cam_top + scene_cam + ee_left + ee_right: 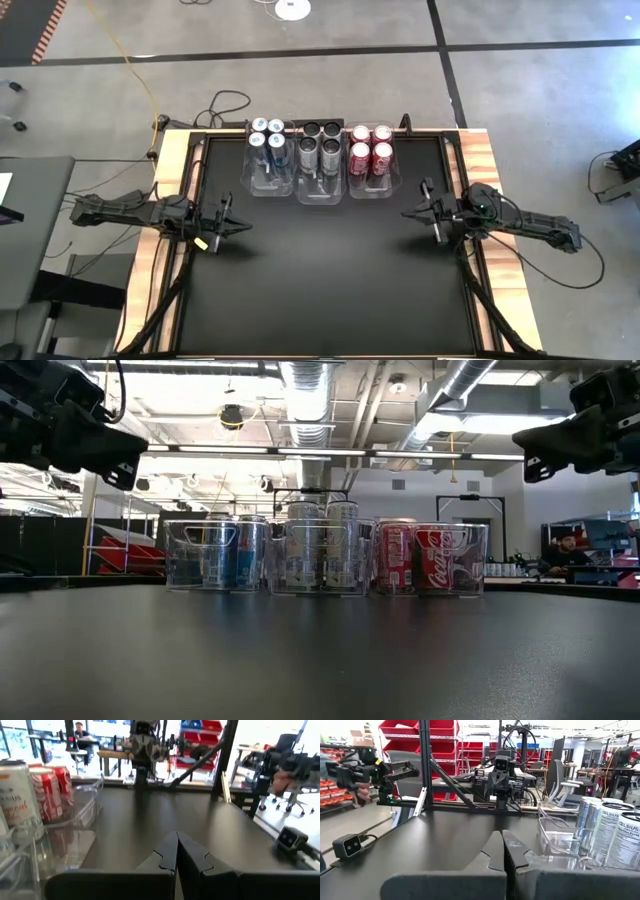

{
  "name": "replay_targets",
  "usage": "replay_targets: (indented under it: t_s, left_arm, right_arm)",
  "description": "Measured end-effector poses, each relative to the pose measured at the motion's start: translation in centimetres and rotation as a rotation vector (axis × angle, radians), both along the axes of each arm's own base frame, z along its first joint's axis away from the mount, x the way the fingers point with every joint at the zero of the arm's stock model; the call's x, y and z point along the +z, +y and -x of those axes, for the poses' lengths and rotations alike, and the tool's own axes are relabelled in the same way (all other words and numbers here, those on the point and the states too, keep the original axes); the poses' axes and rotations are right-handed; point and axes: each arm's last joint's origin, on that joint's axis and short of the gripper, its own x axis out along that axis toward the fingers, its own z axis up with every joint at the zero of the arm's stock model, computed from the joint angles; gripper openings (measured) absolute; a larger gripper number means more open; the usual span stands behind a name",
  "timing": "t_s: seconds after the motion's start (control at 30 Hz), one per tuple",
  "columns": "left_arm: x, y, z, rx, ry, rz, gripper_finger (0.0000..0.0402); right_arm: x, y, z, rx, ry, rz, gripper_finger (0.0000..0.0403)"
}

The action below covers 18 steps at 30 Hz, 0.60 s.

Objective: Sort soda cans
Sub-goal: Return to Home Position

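Left pincer [243, 228]: clenched on nothing and held above the matt black bench [330, 290] at its left side, well apart from the bins. It is judged to be parked, as no can is seen outside a bin.
Blue-silver cans [268, 140]: four smooth metal cylinders, stood upright in the left clear bin [270, 185].
Grey cans [320, 143]: four, kept together in the middle bin [320, 192], so the colours are separated.
Red cans [371, 146]: four, glossy, in the right bin [373, 188].
Right pincer [405, 213]: clenched, empty, held at the right side.
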Motion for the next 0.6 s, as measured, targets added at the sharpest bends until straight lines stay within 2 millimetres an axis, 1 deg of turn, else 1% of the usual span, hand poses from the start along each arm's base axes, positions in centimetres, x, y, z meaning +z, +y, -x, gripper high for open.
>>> replay_targets:
  t_s: [0.13, 0.37, 0.6]
  left_arm:
    - [0.31, 0.00, 0.00, 0.000, -0.032, 0.009, 0.0000]
    - [-0.06, 0.03, 0.00, 0.010, 0.006, 0.001, 0.0000]
    - [-0.06, 0.03, 0.00, 0.009, 0.006, -0.006, 0.0000]
  right_arm:
    - [-0.01, -0.08, 0.01, -0.008, 0.002, -0.013, 0.0003]
    - [-0.02, -0.08, 0.01, -0.008, 0.006, -0.035, 0.0025]
    - [-0.03, -0.08, 0.01, -0.008, 0.007, -0.035, 0.0030]
